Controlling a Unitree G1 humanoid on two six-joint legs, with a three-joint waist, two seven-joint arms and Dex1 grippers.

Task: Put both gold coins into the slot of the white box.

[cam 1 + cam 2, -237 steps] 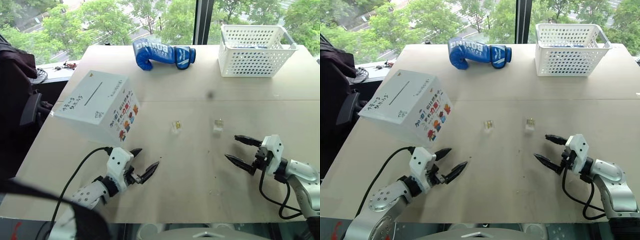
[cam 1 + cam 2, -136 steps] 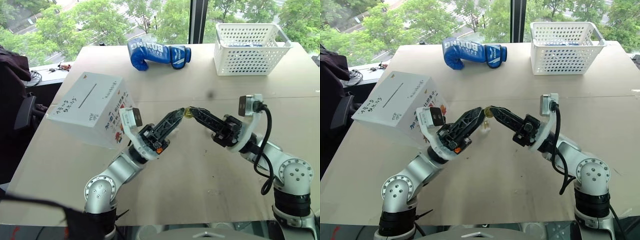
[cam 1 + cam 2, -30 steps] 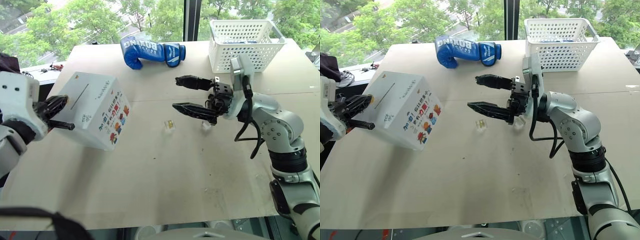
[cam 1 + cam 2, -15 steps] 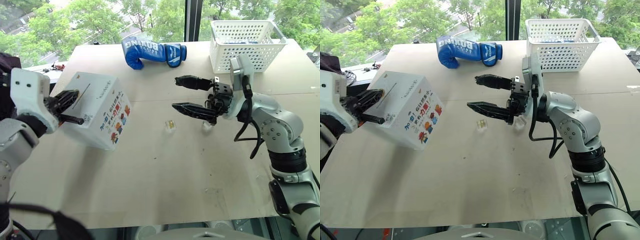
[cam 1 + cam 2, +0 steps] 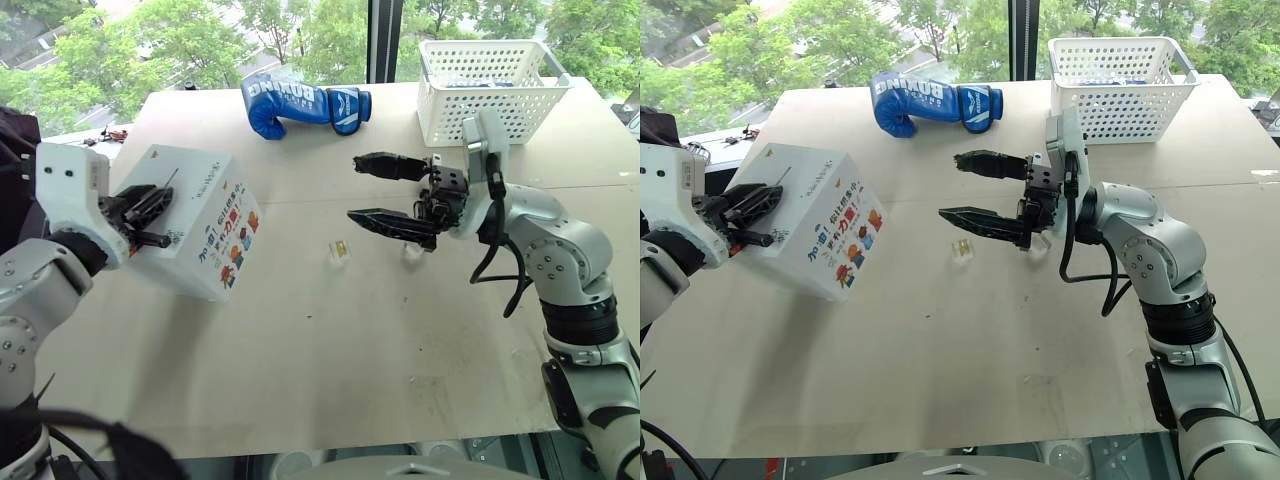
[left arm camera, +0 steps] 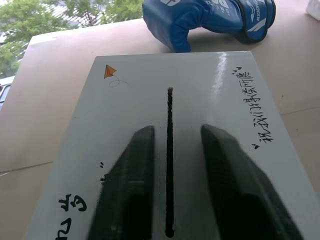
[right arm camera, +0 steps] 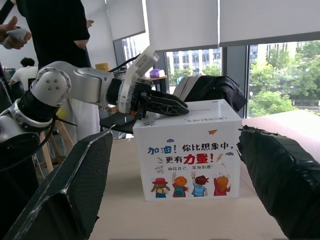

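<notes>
Left wrist view looks straight down on the slot [image 6: 169,160], a thin dark slit in the plain top of the white box [image 6: 210,115], and the two black fingers [image 6: 131,185] of the left gripper [image 5: 150,215] stand parted, one on each side of the slit, just above the top face. No coin can be made out between them. Black handwriting runs along both edges of that top face, and a small orange paper-plane mark sits near one corner.

From the head, the box stands at the left side of the table [image 5: 330,380], its cartoon-picture side turned toward the middle of the table. The left gripper reaches over the box's near left edge.

A gold coin [image 5: 341,247] lies on the table to the right of the box, inside or on a small clear case [image 5: 340,252], well apart from the left gripper. A second clear case [image 5: 413,251] lies a little further right, partly behind the right gripper's lower finger; whether it holds a coin cannot be told.

The right gripper [image 5: 385,190] hangs above the table over these cases, pointing toward the box, its fingers spread wide and holding nothing.

At the far side lie a blue boxing glove [image 5: 300,103] and a white basket [image 5: 487,77].
</notes>
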